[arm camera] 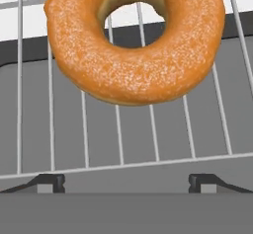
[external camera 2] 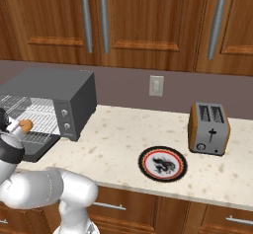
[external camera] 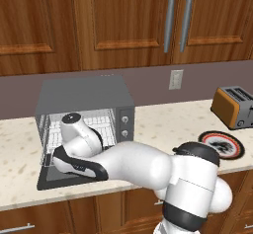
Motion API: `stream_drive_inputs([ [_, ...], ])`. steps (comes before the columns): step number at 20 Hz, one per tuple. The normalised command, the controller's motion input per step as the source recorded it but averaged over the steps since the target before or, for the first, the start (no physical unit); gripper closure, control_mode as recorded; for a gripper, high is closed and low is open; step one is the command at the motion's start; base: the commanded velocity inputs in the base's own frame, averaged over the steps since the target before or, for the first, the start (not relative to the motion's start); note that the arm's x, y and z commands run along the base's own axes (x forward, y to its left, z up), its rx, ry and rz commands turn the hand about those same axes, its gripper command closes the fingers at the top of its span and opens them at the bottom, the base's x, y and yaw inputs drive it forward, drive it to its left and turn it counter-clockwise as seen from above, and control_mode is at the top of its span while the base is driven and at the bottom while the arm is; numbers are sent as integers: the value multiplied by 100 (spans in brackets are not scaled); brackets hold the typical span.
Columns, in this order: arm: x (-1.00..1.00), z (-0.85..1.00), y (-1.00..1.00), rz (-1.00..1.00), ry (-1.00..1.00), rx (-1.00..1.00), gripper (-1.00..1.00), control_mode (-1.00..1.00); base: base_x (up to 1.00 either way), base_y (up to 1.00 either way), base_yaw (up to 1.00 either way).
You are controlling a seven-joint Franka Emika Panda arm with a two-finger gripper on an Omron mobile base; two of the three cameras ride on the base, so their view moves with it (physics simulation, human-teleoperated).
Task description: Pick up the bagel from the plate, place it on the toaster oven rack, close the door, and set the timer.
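- Wooden cabinets (external camera: 123, 16) with panelled doors and slim metal handles are running along the wall above a purplish-grey backsplash carrying a pale wall outlet (external camera 2: 156, 85).
- The bench (external camera 2: 123, 129) is showing a speckled cream stone top, with wooden drawers below.
- The white arm (external camera: 133, 166), smooth and rounded with dark joints, is reaching from the base into the oven's mouth and blocking much of the opening in the left base view.
- The toaster oven (external camera: 86, 97), a dark grey matte box with two small round knobs on its side panel, is sitting at the bench's left end.
- The door (external camera: 59, 178) is lying folded down flat in front of the cavity.
- The rack (arm camera: 118, 144), a silvery grid of thin wires, is spanning the cavity.
- The orange slot toaster (external camera 2: 208, 128) is standing well apart to the right.
- The plate (external camera 2: 162, 163), round and flat with red rim and black band, is lying bare near the bench's front edge.
- The bagel (arm camera: 133, 40), an orange-brown sugary-looking ring, is resting on the rack wires.
- The gripper (arm camera: 128, 181) is hanging with jaws spread wide, its dark tips apart from the bagel.
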Motion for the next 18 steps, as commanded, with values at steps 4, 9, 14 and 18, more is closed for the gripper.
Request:
stream_drive_inputs([
  [4,32,-1,1,-6,0,0,-100,-100,0,0,0],
  [9,50,0,4,-5,0,0,-100,-100,0,0,0],
  [14,56,0,3,-5,0,0,-100,-100,0,0,0],
  [18,46,0,2,-4,0,0,-100,-100,0,0,0],
])
